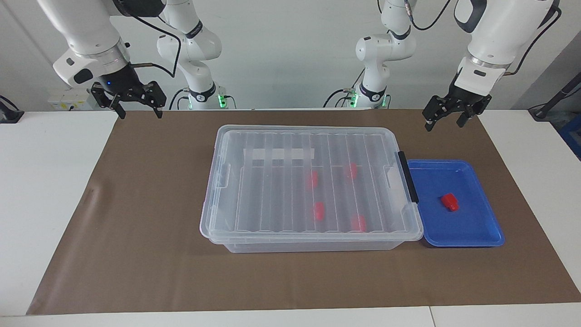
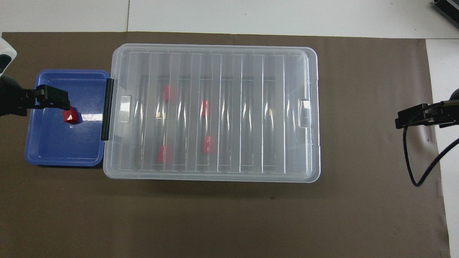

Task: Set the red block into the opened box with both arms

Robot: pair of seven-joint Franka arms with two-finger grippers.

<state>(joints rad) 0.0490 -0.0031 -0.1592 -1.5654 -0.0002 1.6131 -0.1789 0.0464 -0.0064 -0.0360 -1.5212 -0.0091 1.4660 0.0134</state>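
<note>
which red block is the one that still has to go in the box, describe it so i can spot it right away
Start at the big clear box with its ribbed lid on, in the middle of the brown mat. Against its end with the black clip, toward the left arm's end of the table, sits a shallow blue tray. The red block lies alone and uncovered in that tray, while four others show blurred under the lid.

Bright, even light from above fills the room. The clear lid throws white streaks of glare along its ribs, strongest toward nine o'clock in the overhead view, and the blue tray shows one white glint. Shadows on the brown mat are soft and short. Both views are sharp.
</note>
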